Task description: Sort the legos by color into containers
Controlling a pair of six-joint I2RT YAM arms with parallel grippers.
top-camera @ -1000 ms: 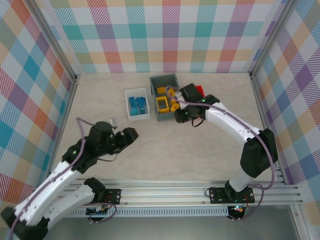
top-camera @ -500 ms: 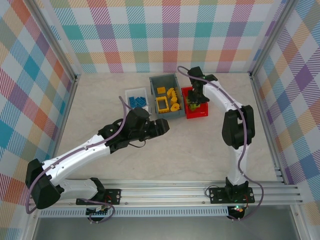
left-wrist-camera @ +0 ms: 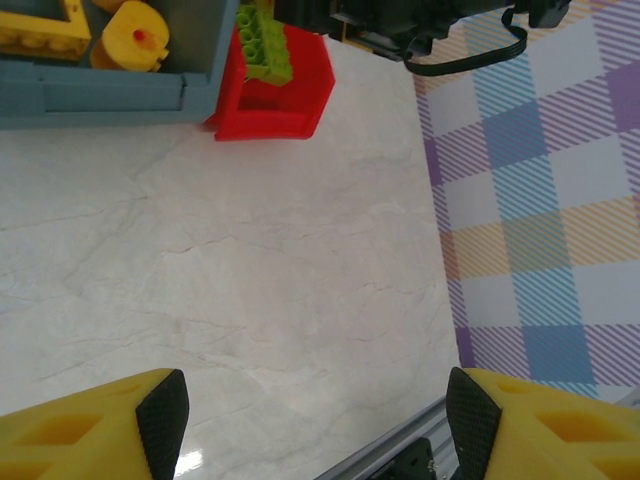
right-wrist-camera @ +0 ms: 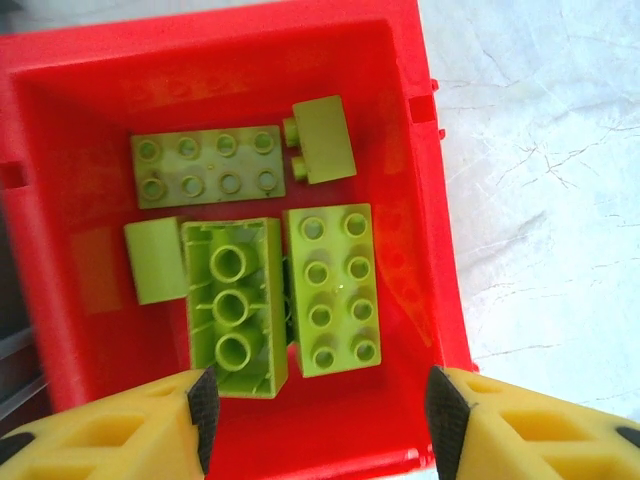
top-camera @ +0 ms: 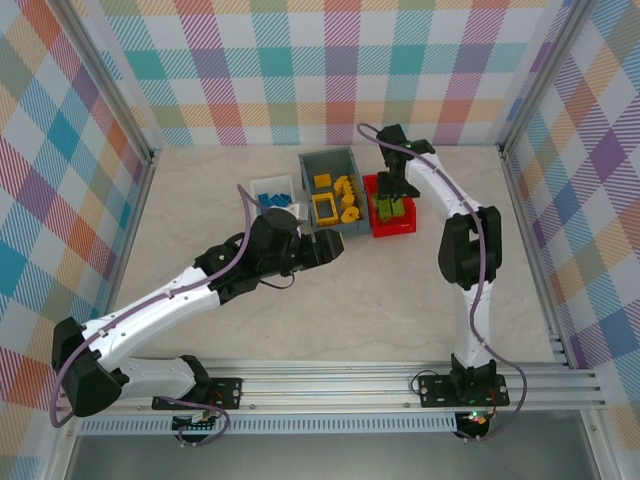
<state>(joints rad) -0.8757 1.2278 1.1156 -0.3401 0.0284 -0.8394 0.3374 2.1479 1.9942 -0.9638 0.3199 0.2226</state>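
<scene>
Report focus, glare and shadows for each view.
Top external: even soft light, sharp, only faint shadows on the table. Left wrist: marble sharp, with a glare patch by the left fingers, which look soft. Right wrist: green bricks crisp, sheen on the red bin wall, right fingers slightly blurred.

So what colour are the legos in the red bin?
Lime green. The legos in the red bin show best in the right wrist view.
</scene>
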